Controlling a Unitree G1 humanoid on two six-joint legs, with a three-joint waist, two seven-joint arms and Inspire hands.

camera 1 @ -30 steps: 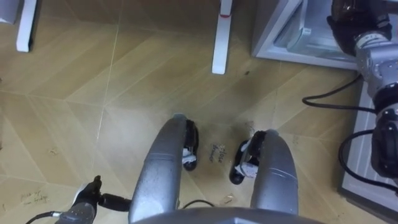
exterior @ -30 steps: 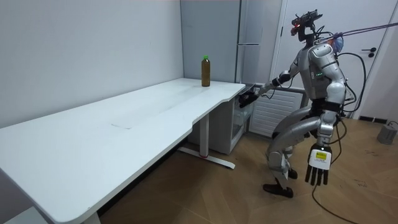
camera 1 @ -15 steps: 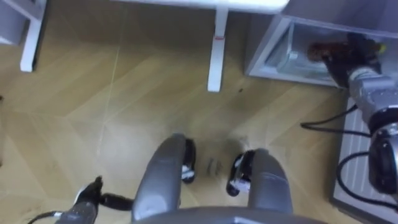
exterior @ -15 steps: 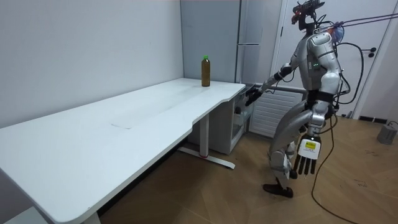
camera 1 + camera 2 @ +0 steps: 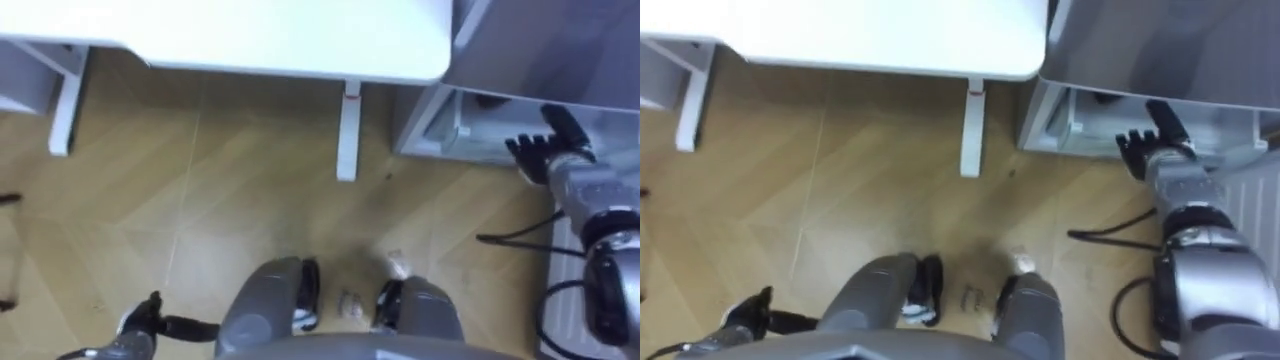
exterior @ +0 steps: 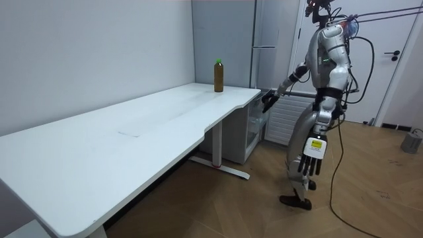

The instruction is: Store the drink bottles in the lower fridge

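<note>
The robot stands on the wood floor at the far end of the table, just beside the fridge. Its right arm reaches forward and down toward the lower fridge, whose front is open. The right hand is just in front of that opening, its dark fingers straight and spread, holding nothing. What lies inside the compartment is too dim to tell.

The left arm hangs down by the robot's side. The left hand is beside the thigh, fingers straight and pointing at the floor, and it is empty too.

One bottle, brown with a green cap, stands upright on the table near its far edge. It is well apart from both hands and from the lower fridge. In the eye views the table's white edge runs across the top, and a table leg comes down to the floor near the lower fridge's corner.
</note>
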